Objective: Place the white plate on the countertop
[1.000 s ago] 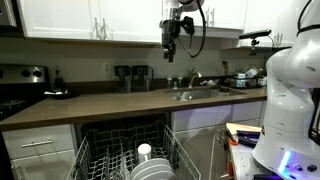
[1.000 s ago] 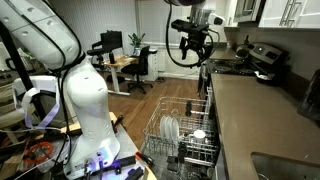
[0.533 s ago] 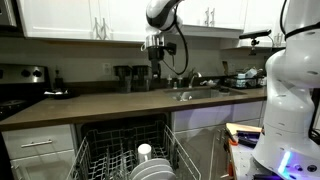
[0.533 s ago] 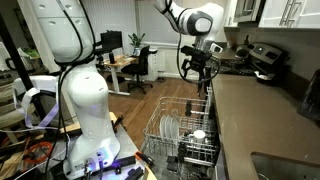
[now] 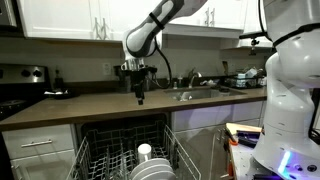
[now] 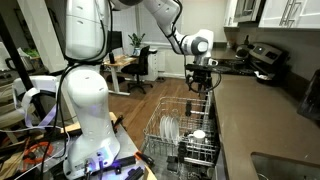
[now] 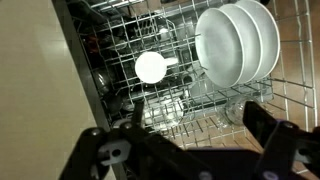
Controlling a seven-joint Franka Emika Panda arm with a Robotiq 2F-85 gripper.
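In an exterior view the stove (image 5: 12,100) lies well to the left of the end effector (image 5: 139,97). The sink (image 5: 196,94) is set into the bench (image 5: 90,107) to the end effector's right. The end effector hangs pointing down, above the bench's front edge and over the pulled-out rack (image 5: 105,152). Nothing is between its fingers.

In the wrist view, looking straight down, the cup (image 7: 150,67) shows as a white round just left of the end effector's (image 7: 195,150) line. The plate (image 7: 225,52) stands on edge to the right of the cup. It is the front one of a close row of look-alike plates (how many I cannot count for sure) slotted in the rack's (image 7: 170,100) wires. The two dark fingers are spread wide along the bottom of that view, empty, with the plate below them and untouched.

In the exterior view from the side, the plate (image 6: 170,128) sits in the rack (image 6: 186,148) down and left of the end effector (image 6: 196,85). The cup (image 6: 198,134) is almost straight beneath it, and the bench (image 6: 250,112) runs off to its right, with the stove (image 6: 246,62) beyond.
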